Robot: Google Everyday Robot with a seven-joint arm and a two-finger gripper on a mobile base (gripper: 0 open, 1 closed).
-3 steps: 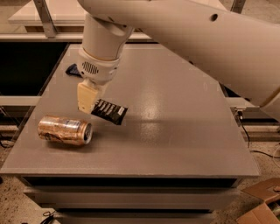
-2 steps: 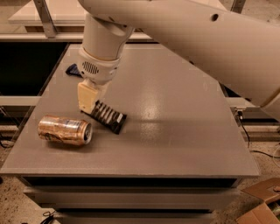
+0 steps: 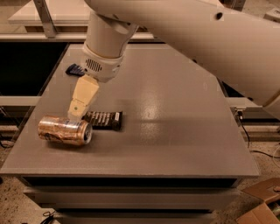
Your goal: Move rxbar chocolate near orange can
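The orange can (image 3: 63, 130) lies on its side near the table's front left, its silver top facing right. The rxbar chocolate (image 3: 104, 119), a flat dark wrapper with white lettering, lies flat on the grey table (image 3: 175, 131) just right of and behind the can, almost touching it. My gripper (image 3: 76, 111) hangs from the big white arm (image 3: 105, 39). It points down at the bar's left end, right above the can. It no longer grips the bar.
A dark blue bar wrapper (image 3: 75, 69) lies at the table's far left edge, behind the arm. Cardboard boxes (image 3: 262, 205) sit on the floor at the lower right. A white shelf (image 3: 43, 13) stands behind the table.
The gripper has opened and let go of the rxbar chocolate. The bar now lies flat on the table beside the can. The can has not moved.
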